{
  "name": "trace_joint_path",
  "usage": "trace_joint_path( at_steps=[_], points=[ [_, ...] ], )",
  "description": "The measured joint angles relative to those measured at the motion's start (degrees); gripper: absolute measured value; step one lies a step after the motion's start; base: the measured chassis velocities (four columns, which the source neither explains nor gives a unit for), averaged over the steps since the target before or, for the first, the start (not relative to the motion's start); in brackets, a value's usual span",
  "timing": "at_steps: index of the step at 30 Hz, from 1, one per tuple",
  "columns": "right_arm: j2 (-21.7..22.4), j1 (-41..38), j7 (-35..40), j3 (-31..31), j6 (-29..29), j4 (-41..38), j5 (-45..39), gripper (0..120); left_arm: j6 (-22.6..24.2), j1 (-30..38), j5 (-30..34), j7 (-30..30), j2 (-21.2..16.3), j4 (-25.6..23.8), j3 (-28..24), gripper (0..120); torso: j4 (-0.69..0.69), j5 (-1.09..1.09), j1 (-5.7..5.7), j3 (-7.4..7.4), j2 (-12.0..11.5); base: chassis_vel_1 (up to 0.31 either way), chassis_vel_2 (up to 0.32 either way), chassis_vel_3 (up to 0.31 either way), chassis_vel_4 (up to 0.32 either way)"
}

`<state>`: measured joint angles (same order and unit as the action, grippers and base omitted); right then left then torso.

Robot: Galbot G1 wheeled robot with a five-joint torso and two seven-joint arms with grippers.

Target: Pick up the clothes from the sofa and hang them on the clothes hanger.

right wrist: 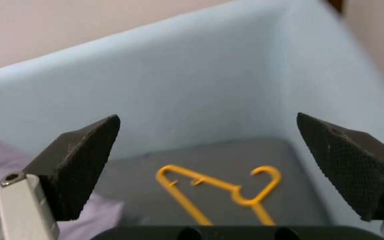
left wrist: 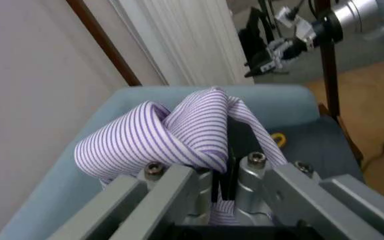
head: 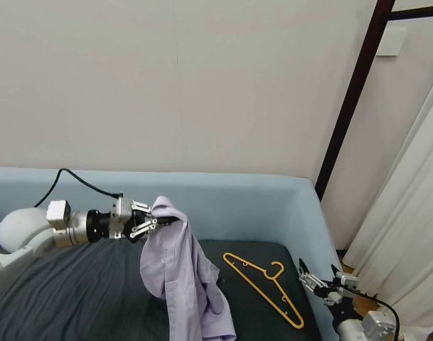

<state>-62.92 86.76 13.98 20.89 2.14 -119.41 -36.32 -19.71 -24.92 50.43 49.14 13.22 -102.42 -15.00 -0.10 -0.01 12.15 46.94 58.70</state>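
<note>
Holding striped shirt (head: 180, 277) clamped in left gripper (head: 156, 218) above sofa (head: 237, 199). Lift clear of cushion, then carry toward orange hanger (head: 262, 284). Bring right gripper (head: 320, 275), spread wide, onto its hook.

You're looking into a home here, a living room or bedroom corner by the look of it. There's a pale blue sofa (head: 237, 199) with a dark seat cushion (head: 67, 291), backing onto a plain cream wall (head: 166, 78). Off to your right, white curtains (head: 415, 206) hang in long folds beside a dark wooden post (head: 348, 106), with a small white wall plate (head: 391, 42) up high next to it. The left wrist view catches tan floor (left wrist: 379, 95) past the sofa's end. And there's laundry: a striped shirt (head: 180, 277) above the cushion and an orange hanger (right wrist: 240, 195) lying on it.
</note>
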Motion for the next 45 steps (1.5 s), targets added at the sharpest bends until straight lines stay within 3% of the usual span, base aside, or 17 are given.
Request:
trace_joint_path(
  at_steps=[6, 15, 22, 26, 34, 45],
  points=[
    [0.63, -2.37, -1.91, -9.54, -1.03, 2.34, 2.91, 100, -2.98, -5.91, -5.94, 3.86, -2.95, 3.66, 0.69, 0, 0.03, -0.01, 0.00, 0.00, 0.00, 0.000, 0.000, 0.000, 0.000],
    [1.18, -5.51, -2.58, -14.52, -1.22, 6.13, 4.91, 100, -6.03, -10.18, -12.94, 6.09, -3.11, 9.43, 1.22, 0, -0.01, -0.01, 0.00, 0.00, 0.00, 0.000, 0.000, 0.000, 0.000],
    [1.68, -11.87, -3.08, -21.48, -0.99, 11.76, 6.68, 100, -8.34, -14.79, -16.10, 6.05, -5.48, 9.83, 2.83, 0, 0.02, -0.01, 0.00, 0.00, 0.00, 0.000, 0.000, 0.000, 0.000],
    [1.03, -16.07, -3.63, -25.57, -1.55, 14.97, 8.62, 100, -10.85, -14.93, -17.07, 5.94, -6.69, 11.51, 2.83, 0, 0.01, 0.00, 0.00, 0.00, 0.00, 0.000, 0.000, 0.000, 0.000],
    [1.75, -24.91, -6.10, -34.36, -3.92, 20.20, 11.69, 100, -11.18, -15.07, -14.11, 3.98, -6.69, 11.68, 2.12, 0, 0.01, -0.01, 0.01, 0.00, 0.00, 0.000, 0.000, 0.000, 0.000],
    [2.13, -37.51, -10.95, -46.01, -6.46, 26.92, 7.75, 100, -12.68, -16.07, -13.41, 6.61, -8.63, 11.46, 0.50, 0, 0.01, -0.01, 0.01, 0.00, 0.00, 0.000, 0.000, 0.000, 0.000]
  ],
)
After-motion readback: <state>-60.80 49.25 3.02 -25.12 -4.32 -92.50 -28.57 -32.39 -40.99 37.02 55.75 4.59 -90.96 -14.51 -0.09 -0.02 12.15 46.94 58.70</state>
